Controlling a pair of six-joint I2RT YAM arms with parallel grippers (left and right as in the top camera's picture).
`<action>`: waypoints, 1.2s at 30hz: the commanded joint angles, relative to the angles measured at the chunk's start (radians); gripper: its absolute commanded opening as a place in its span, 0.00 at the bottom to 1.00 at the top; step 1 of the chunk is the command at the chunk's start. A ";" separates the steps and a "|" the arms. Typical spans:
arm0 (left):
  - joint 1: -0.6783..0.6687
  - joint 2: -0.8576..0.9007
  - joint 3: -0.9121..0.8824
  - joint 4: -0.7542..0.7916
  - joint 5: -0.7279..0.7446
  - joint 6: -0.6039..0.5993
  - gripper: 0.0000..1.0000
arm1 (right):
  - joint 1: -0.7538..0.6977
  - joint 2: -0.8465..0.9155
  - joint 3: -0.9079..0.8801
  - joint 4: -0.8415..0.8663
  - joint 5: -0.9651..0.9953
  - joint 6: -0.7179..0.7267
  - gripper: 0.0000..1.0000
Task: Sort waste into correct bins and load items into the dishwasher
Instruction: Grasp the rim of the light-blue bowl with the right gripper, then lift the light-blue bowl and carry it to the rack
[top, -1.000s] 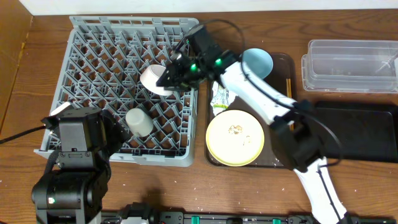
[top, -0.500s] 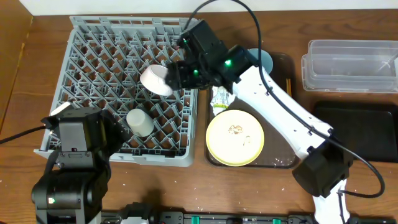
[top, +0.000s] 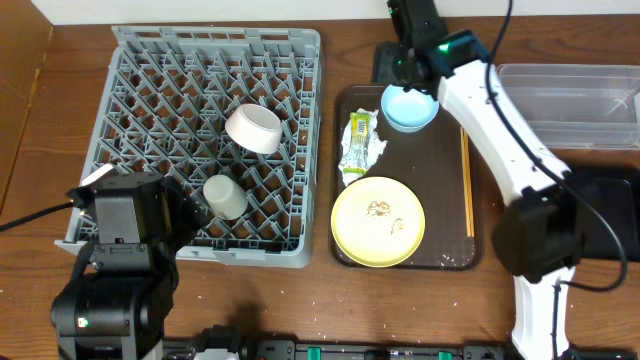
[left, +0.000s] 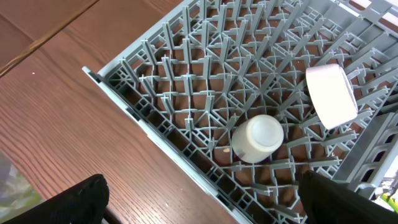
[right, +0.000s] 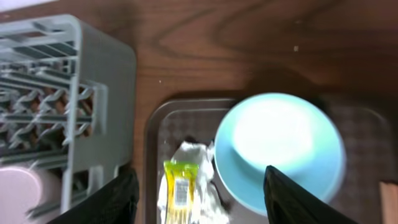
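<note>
The grey dishwasher rack (top: 160, 90) holds a white bowl (top: 254, 129) lying tilted and a cream cup (top: 224, 197). On the brown tray (top: 340, 245) are a light blue bowl (top: 410, 107), a yellow-green wrapper (top: 358, 145), a pale yellow plate (top: 378, 235) with food scraps (top: 380, 209), and chopsticks (top: 466, 185). My right gripper (right: 199, 199) hangs open and empty above the tray's far end, over the wrapper (right: 180, 190) and the blue bowl (right: 280, 146). My left gripper (left: 205, 211) stays open over the rack's near left edge (left: 124, 99), near the cup (left: 258, 138).
A clear tub (top: 565, 105) stands at the back right, with a flat black tub (top: 600, 215) in front of it, partly behind my right arm. The left arm's wrist (top: 120, 225) covers the rack's near left corner.
My right gripper let go of the white bowl, which now rests in the rack. The gripper pulled out of the rack to the right and back, ending above the blue bowl.
</note>
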 joint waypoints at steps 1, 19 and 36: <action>0.003 0.000 0.011 -0.004 -0.009 -0.001 0.98 | 0.010 0.081 -0.001 0.032 0.023 -0.010 0.62; 0.003 0.000 0.011 -0.004 -0.010 -0.001 0.98 | 0.015 0.246 0.000 0.083 0.068 -0.011 0.17; 0.003 0.000 0.011 -0.004 -0.009 -0.002 0.98 | 0.017 -0.050 0.053 0.113 -0.138 -0.018 0.01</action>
